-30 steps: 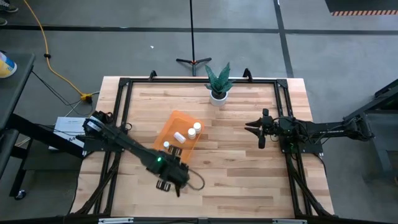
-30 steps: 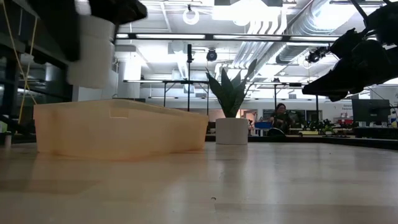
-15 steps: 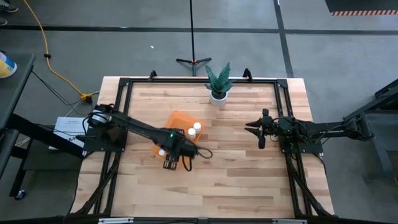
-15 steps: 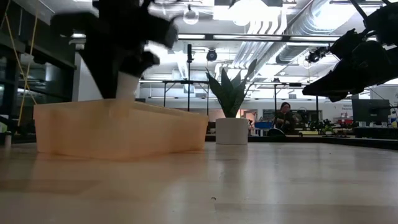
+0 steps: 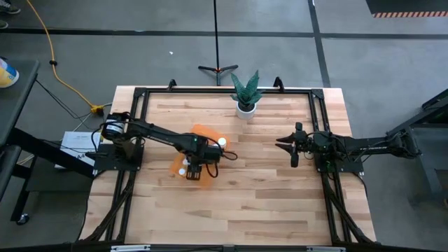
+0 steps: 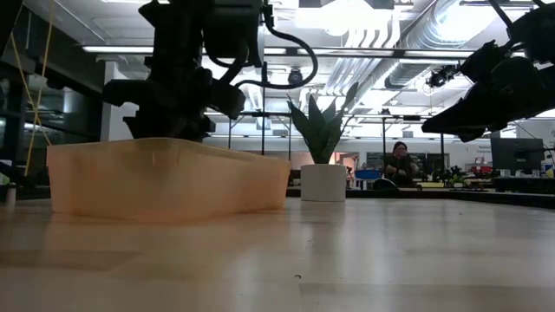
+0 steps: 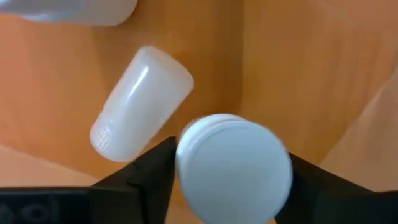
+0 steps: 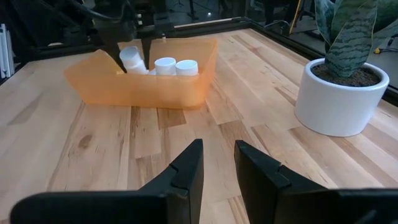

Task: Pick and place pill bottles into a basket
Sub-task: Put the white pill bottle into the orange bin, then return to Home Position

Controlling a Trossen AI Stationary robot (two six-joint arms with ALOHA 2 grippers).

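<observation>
Translucent orange basket (image 5: 198, 150) resting on wood surface (image 5: 266, 189), left of centre. Left claw (image 7: 227, 180) lowered inside basket, fingers clamped on white pill bottle (image 7: 233, 168); second bottle (image 7: 142, 104) lying tilted just beside. Two further bottles (image 8: 176, 65) upright at basket's far end. Right claw (image 8: 217, 163) apart, hovering well right of basket. Potted plant (image 5: 246, 91) beyond basket.

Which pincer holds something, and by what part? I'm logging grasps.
The left pincer holds a pill bottle by its sides just below the cap, over the basket. The right pincer is open and empty.
</observation>
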